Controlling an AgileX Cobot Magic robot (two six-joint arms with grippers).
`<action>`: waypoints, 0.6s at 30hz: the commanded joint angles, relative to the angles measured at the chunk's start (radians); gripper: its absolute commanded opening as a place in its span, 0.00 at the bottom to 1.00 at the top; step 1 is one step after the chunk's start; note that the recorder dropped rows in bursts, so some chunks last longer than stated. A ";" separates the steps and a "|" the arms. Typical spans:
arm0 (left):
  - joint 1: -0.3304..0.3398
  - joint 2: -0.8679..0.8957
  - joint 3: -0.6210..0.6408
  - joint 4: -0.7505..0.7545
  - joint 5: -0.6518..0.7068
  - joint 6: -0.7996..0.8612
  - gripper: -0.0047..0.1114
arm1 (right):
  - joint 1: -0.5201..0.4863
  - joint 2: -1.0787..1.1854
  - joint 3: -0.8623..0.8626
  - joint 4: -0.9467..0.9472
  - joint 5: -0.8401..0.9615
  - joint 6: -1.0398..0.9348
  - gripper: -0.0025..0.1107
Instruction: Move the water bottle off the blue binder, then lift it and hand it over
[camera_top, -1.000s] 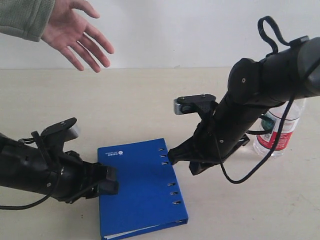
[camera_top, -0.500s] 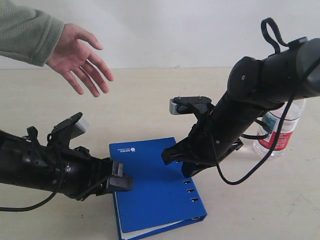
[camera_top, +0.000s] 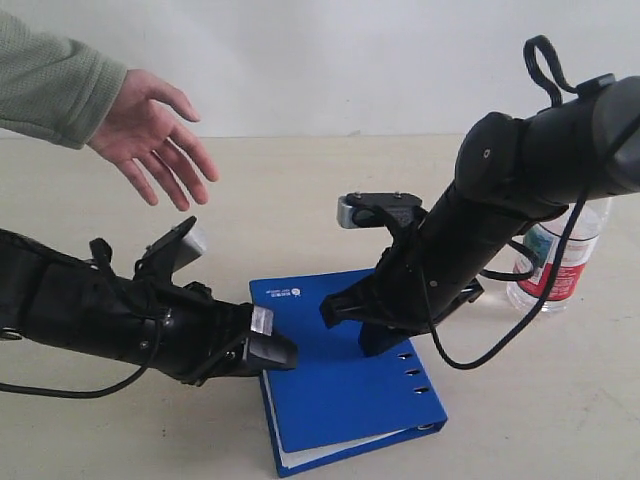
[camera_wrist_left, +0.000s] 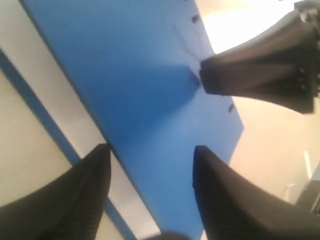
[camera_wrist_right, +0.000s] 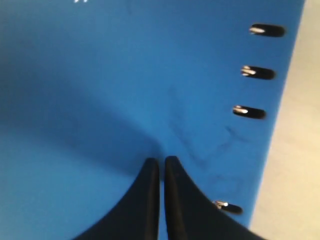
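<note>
The blue binder (camera_top: 340, 390) lies on the table, ring slots toward the right. My left gripper (camera_top: 270, 350) is at its left edge; in the left wrist view the jaws (camera_wrist_left: 150, 147) straddle that edge, white pages and blue cover (camera_wrist_left: 140, 65) between the fingers, still part open. My right gripper (camera_top: 372, 342) is shut, empty, its tips (camera_wrist_right: 161, 159) resting on the cover (camera_wrist_right: 100, 75) near the slots. The water bottle (camera_top: 560, 262) stands upright on the table at the right, partly hidden behind the right arm.
A person's open hand (camera_top: 150, 130) in a green sleeve reaches in above the table at the upper left. The right arm's cable (camera_top: 500, 345) hangs between binder and bottle. A white wall closes off the back.
The binder has slid to the right and turned a little, with my left gripper travelling along at its edge. The right gripper stayed on the cover. The person's hand moved lower and inward.
</note>
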 joint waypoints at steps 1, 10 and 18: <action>0.002 0.048 -0.036 -0.007 -0.022 -0.012 0.45 | -0.005 0.001 -0.001 0.020 0.015 -0.041 0.02; 0.002 0.072 -0.052 -0.007 -0.034 -0.022 0.45 | -0.005 -0.006 -0.003 -0.244 0.007 0.153 0.02; 0.002 0.072 -0.052 -0.007 -0.030 0.001 0.45 | -0.005 -0.027 -0.003 -0.460 -0.005 0.304 0.02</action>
